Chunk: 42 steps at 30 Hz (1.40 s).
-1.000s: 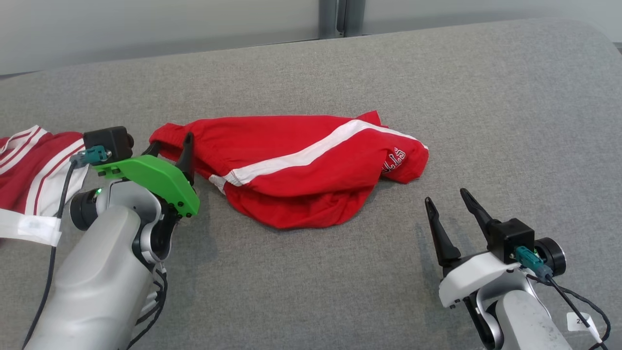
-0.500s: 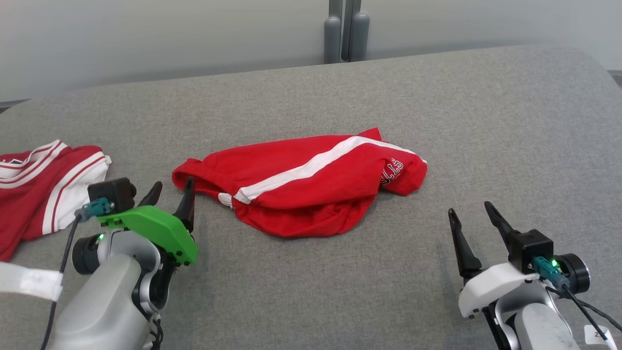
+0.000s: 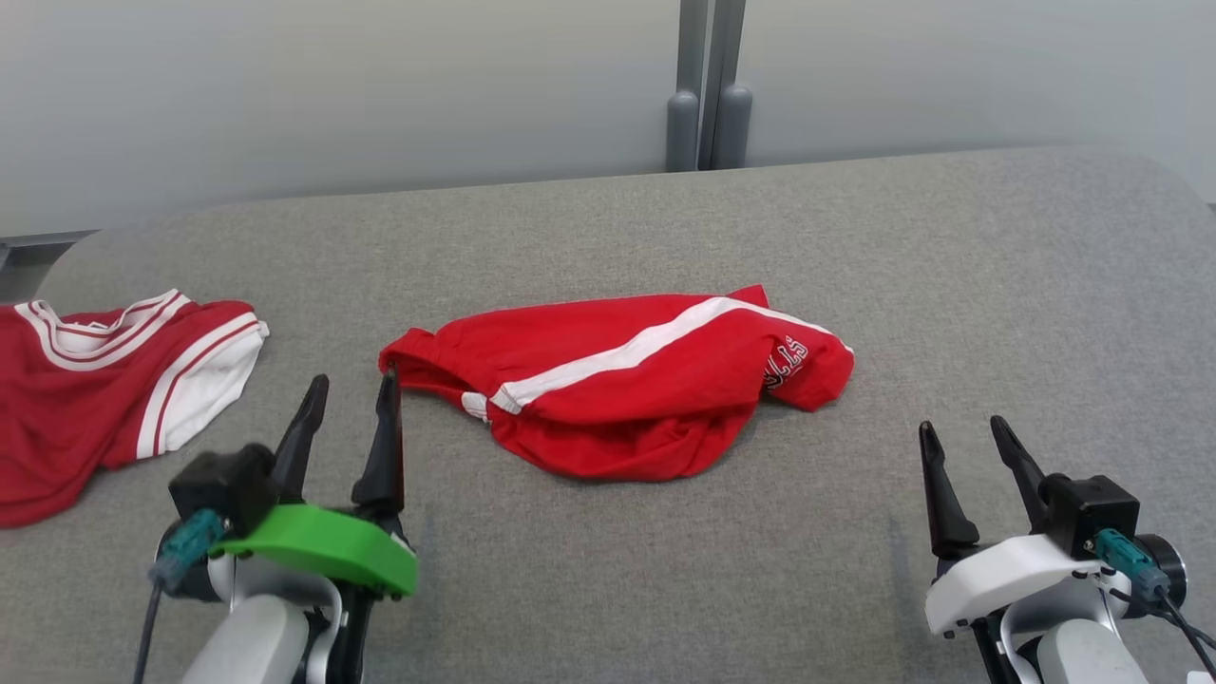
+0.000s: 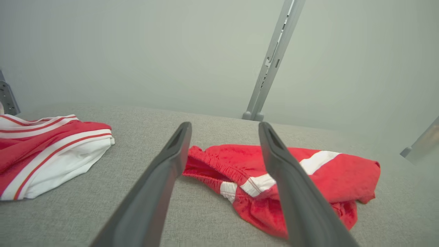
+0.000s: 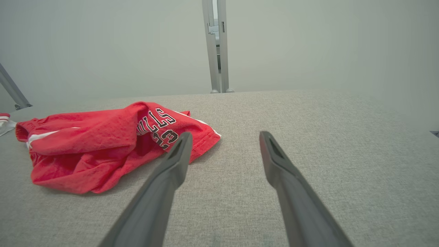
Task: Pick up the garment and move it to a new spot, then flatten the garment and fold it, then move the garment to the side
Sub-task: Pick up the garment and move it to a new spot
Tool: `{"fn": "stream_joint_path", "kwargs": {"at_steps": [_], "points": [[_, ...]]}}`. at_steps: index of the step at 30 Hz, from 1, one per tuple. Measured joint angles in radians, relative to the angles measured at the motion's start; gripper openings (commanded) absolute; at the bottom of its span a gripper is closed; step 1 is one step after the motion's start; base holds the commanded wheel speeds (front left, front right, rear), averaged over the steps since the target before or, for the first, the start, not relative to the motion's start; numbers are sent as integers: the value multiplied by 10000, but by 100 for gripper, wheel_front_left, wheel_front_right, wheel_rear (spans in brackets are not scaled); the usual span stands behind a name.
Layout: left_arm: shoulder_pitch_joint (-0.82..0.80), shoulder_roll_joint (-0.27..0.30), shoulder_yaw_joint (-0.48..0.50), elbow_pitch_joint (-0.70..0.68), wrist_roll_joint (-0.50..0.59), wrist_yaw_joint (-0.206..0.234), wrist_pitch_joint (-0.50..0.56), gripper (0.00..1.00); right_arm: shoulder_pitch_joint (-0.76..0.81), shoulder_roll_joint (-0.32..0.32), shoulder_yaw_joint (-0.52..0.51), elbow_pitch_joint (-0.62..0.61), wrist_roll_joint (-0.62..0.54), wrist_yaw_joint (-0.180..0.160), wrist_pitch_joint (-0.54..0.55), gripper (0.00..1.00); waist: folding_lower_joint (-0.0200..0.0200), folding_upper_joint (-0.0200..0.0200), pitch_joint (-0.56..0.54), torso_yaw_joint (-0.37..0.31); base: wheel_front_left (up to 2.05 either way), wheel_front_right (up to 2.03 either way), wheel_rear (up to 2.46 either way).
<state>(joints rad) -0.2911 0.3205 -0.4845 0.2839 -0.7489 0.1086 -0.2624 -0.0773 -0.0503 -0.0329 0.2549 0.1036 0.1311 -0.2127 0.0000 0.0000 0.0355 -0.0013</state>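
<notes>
Hovering with left gripper [image 3: 353,380] and right gripper [image 3: 961,426] spread empty, I reckon flattening's next: pinch the shorts [image 3: 617,380] by the waistband [image 3: 413,353]

L arm: left gripper [image 3: 354,378] w/ two long dark tapered fingers pointing up the head view, jaws spread wide, tips well apart. At the fingers' base sits a bright green plastic wrist cover [image 3: 323,549]. A black camera block [image 3: 226,484] w/ teal plug sits on the outer side of the base.

R arm: right gripper [image 3: 961,425], same dark fingers, jaws wide too, tips leaning slightly toward the L arm. White plastic wrist cover [image 3: 997,575] at fingers' base, pale grey forearm [image 3: 1073,660] below it.
</notes>
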Motion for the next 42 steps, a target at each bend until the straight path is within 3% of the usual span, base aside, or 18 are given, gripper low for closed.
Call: {"fn": "stream_joint_path", "kwargs": {"at_steps": [7,16,23,42], "points": [[1790,-585,1191,-1181,1521,-431,0,100,206,12,-46,-44,-46,0,-92,100,0,0,-373,180,0,0,0],[2994,-1016,2196,-1569,2949,-834,0,100,613,8,-150,-282,-491,0,-86,100,0,0,-590,430,0,0,0],[3534,-1191,2874,-1524,3398,-836,0,100,740,8,-54,-339,-642,0,-46,100,0,0,-677,518,0,0,0],[3779,-1135,2903,-662,3622,-1210,0,100,772,12,267,-75,-627,0,86,100,0,0,-671,533,0,0,0]]}}
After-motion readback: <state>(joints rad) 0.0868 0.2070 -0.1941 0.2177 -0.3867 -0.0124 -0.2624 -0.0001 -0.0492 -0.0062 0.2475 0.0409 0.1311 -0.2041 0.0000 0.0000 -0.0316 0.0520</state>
